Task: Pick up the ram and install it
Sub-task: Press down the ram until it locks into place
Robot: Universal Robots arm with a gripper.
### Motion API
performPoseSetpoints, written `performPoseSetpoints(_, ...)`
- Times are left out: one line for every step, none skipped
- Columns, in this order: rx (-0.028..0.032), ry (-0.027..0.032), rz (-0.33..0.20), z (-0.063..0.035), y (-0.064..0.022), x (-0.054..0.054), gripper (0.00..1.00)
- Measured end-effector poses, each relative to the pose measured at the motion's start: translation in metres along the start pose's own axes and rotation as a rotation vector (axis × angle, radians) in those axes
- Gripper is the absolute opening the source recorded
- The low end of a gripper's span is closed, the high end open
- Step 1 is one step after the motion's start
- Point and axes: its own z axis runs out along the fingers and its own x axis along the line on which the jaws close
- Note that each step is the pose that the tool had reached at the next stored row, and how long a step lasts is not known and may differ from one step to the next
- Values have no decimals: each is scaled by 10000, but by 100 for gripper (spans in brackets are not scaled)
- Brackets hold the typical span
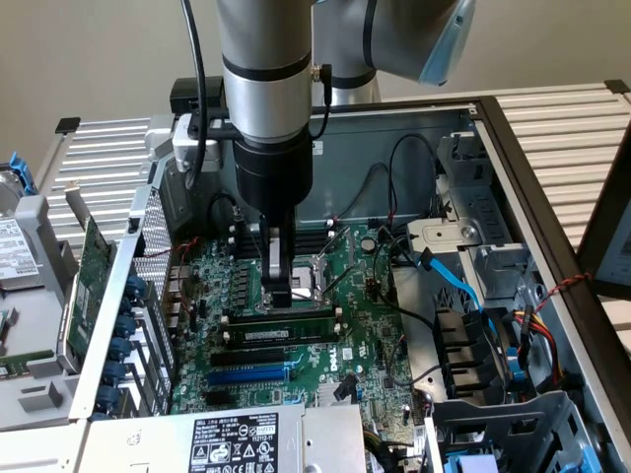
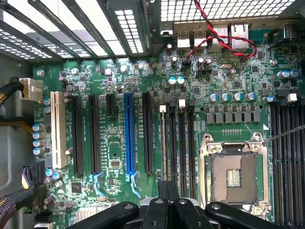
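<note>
Plain beige wall (image 1: pixel 89 59) behind. Below it, pale slatted desk (image 1: pixel 567 123) running across both sides, evenly and softly lit, with a dark frame edge (image 1: pixel 606 222) at the exterior view's right.

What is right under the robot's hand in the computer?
Under the shut hand stands the long narrow green ram stick in a slot on the green motherboard. Its bottom edge is hidden inside the slot.

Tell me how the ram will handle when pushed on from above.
The ram is a thin board standing on edge on the motherboard: probably stiff lengthwise, yet apt to lean sideways. Its bare circuitry suggests fragility. The shut claw would meet only its narrow top edge, so it may slip.
</note>
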Motion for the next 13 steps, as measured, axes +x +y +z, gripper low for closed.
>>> performPoseSetpoints(-7, -8, 136, -1, 0, 0, 11)
performPoseSetpoints(-13, -21, 267, -1, 0, 1, 11)
performPoseSetpoints(-19, -36, 400, -1, 0, 0, 11)
performPoseSetpoints(-25, -52, 533, 0, 0, 0, 11)
performPoseSetpoints(-31, -66, 673, 0, 0, 0, 11)
performPoseSetpoints(-37, -77, 814, 0, 0, 0, 11)
performPoseSetpoints(-43, -86, 955, 0, -1, 0, 11)
performPoseSetpoints(-49, -92, 1100, 0, 0, 0, 11)
performPoseSetpoints(-54, -97, 1248, 0, 0, 0, 11)
performPoseSetpoints(-60, -100, 1404, 0, 0, 0, 11)
performPoseSetpoints(-65, -102, 1558, 0, 0, 0, 11)
performPoseSetpoints(-70, -104, 1724, 0, 0, 0, 11)
performPoseSetpoints(-75, -105, 1872, 0, 0, 0, 11)
